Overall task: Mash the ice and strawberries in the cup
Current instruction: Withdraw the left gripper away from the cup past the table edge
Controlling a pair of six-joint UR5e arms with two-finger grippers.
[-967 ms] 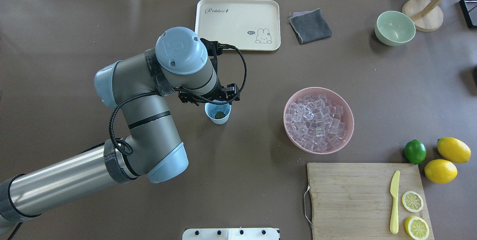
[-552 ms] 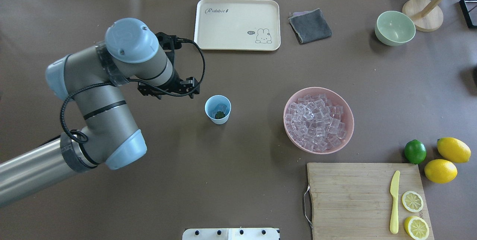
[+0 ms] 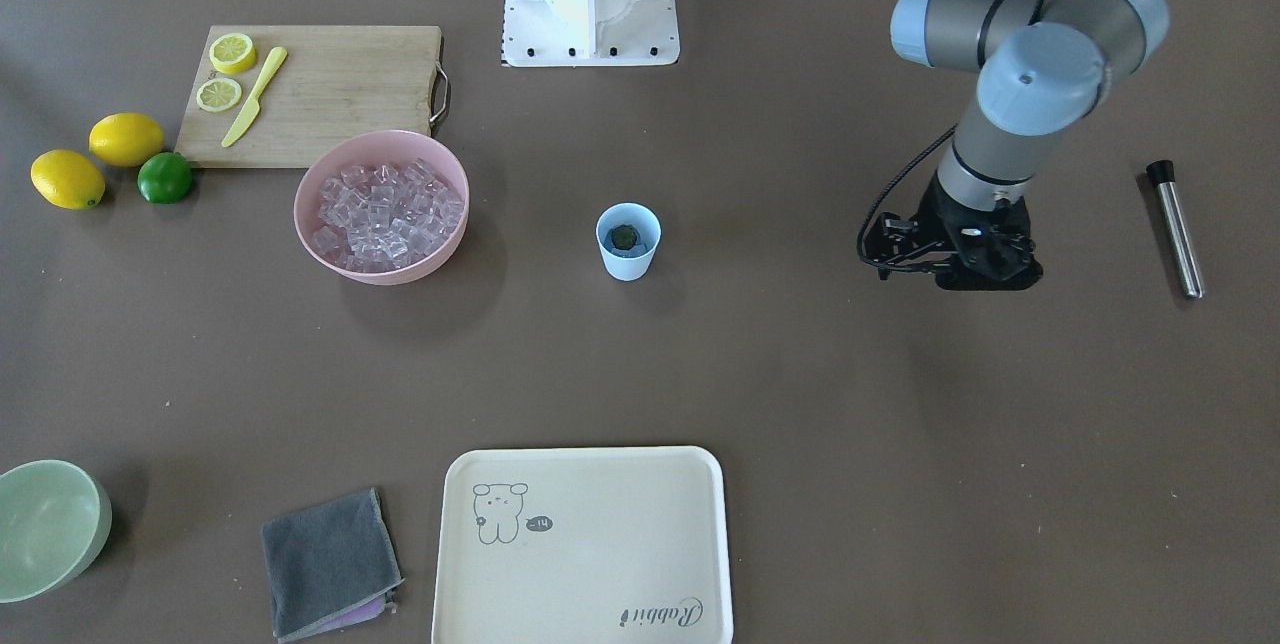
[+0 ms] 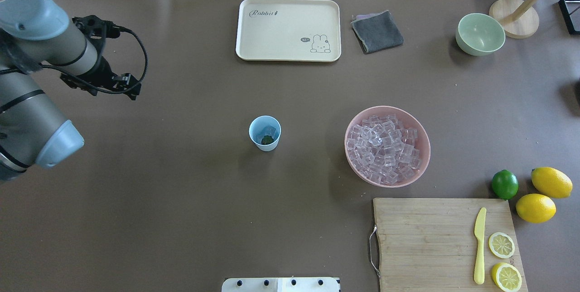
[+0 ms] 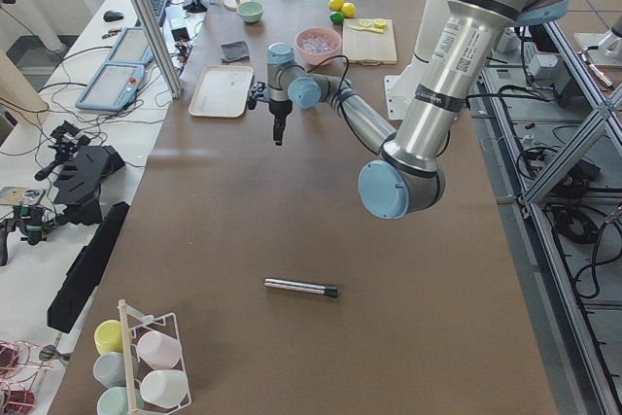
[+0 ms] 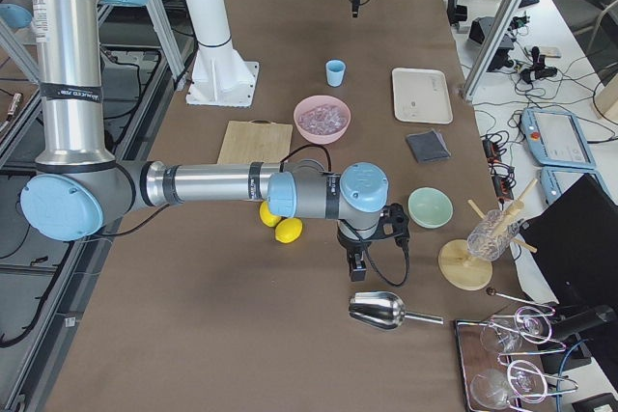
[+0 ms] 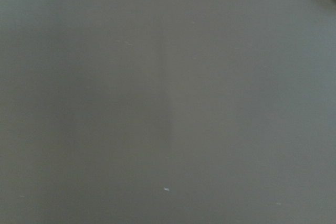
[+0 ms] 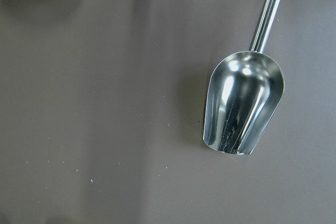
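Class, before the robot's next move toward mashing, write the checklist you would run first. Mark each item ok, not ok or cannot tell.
1. Cup upright and standing free: ok.
2. Strawberry inside the cup: ok, its green top shows.
3. Ice moved into the cup: cannot tell how much; a heap fills the pink bowl.
4. Mashing tool in hand: not ok; the metal rod lies on the table, apart from the left gripper.
5. Left gripper open or shut: cannot tell.
6. Table between gripper and rod bare: ok.
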